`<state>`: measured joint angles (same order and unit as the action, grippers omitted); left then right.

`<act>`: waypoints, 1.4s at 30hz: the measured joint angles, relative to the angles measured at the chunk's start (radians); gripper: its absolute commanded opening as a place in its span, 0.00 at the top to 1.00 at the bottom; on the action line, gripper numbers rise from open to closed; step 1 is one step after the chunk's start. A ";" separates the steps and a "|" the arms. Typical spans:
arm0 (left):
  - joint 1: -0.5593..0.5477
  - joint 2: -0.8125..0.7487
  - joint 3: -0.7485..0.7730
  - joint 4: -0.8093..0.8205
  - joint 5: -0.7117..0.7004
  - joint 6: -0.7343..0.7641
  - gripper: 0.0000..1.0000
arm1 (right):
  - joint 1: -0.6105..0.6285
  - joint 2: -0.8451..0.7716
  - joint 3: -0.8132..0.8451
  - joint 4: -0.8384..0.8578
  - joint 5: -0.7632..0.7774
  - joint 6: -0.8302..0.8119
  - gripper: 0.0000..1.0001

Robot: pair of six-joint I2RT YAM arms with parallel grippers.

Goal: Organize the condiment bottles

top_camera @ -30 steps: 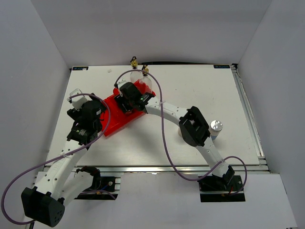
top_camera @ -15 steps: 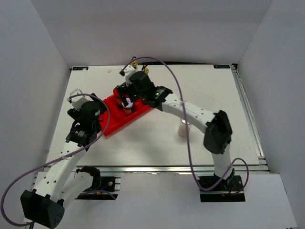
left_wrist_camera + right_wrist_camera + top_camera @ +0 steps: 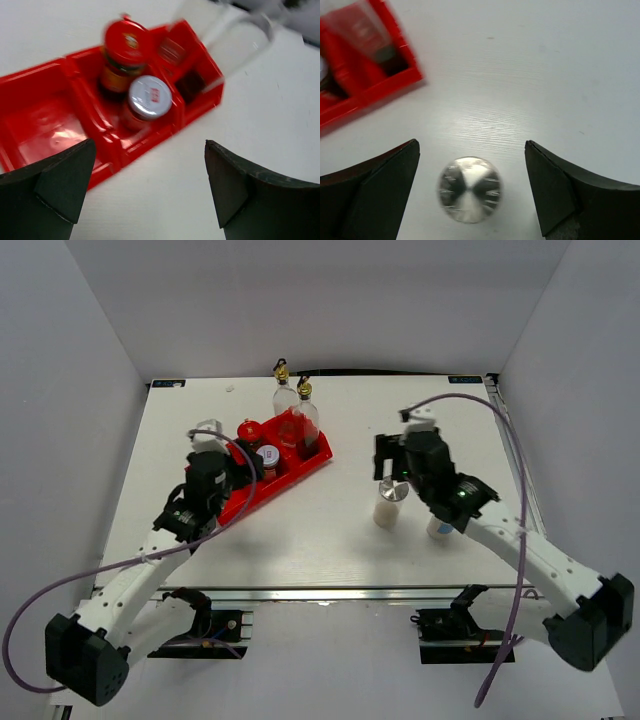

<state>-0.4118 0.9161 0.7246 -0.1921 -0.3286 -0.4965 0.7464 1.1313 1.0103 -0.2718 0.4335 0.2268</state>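
Observation:
A red tray (image 3: pixel 240 503) lies left of centre. It holds two clear bottles with gold pourers (image 3: pixel 283 392) (image 3: pixel 306 412), a red-lidded jar (image 3: pixel 250 430) and a silver-lidded shaker (image 3: pixel 267 455). My left gripper (image 3: pixel 222 455) is open and empty over the tray's left part. In the left wrist view the left gripper (image 3: pixel 150 142) faces the jar (image 3: pixel 124 42) and the shaker (image 3: pixel 150 96). My right gripper (image 3: pixel 390 465) is open above a second shaker (image 3: pixel 388 505). In the right wrist view its lid (image 3: pixel 469 189) sits between the fingers of the right gripper (image 3: pixel 471 144). A third shaker (image 3: pixel 437 529) stands partly hidden under the right arm.
The tray's left compartment (image 3: pixel 40 110) is bare. The tray's right end (image 3: pixel 350 95) shows at the upper left of the right wrist view. White walls close in the table on three sides. A purple cable loops above each arm.
My right arm has drawn back from the tray to the right and now hangs over the shaker on the table. A silver-lidded shaker now stands in the tray. My left arm moved right toward the tray.

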 measured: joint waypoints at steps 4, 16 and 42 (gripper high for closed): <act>-0.192 0.058 0.005 0.031 0.046 0.056 0.02 | -0.168 -0.146 -0.088 -0.034 0.052 0.057 0.11; -0.533 0.556 0.424 0.050 0.226 0.241 0.02 | -0.441 -0.237 -0.123 -0.153 0.194 0.132 0.11; -0.652 1.065 0.911 -0.227 0.163 0.381 0.71 | -0.524 -0.308 -0.203 -0.138 0.078 0.123 0.11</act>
<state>-1.0641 1.9816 1.6360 -0.4191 -0.1661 -0.1150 0.2226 0.8234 0.8070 -0.4103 0.5117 0.3500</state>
